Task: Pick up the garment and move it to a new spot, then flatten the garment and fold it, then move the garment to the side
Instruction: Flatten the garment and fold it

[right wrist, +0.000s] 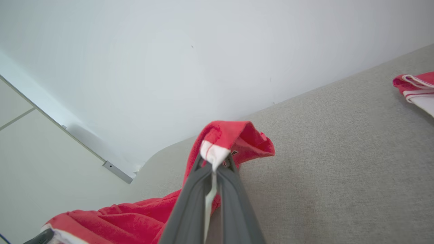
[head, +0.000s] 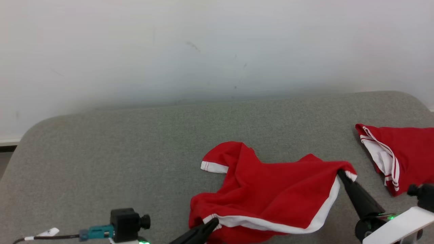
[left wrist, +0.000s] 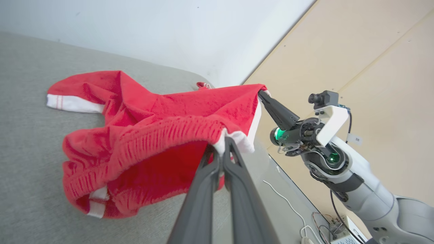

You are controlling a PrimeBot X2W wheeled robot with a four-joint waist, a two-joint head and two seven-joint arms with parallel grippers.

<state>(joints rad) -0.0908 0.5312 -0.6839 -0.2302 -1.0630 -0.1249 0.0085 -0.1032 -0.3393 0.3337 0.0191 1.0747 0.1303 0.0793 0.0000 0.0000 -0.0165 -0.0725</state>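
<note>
The garment (head: 268,189) is red with white trim, crumpled on the grey padded table (head: 135,152) near its front, right of centre. My left gripper (head: 213,223) is shut on its white-banded hem at the lower left corner, and the left wrist view shows the gripper (left wrist: 222,144) pinching red and white cloth. My right gripper (head: 340,173) is shut on the hem's other corner, lifted a little off the table. In the right wrist view that gripper (right wrist: 214,159) clamps a white tab of the garment (right wrist: 234,135). A sleeve with a white cuff (head: 213,166) lies at the garment's far left.
A second red and white garment (head: 400,156) lies at the table's right edge, also visible as a corner (right wrist: 415,86) in the right wrist view. A pale wall (head: 217,51) stands behind the table. Bare grey table surface stretches left and behind the garment.
</note>
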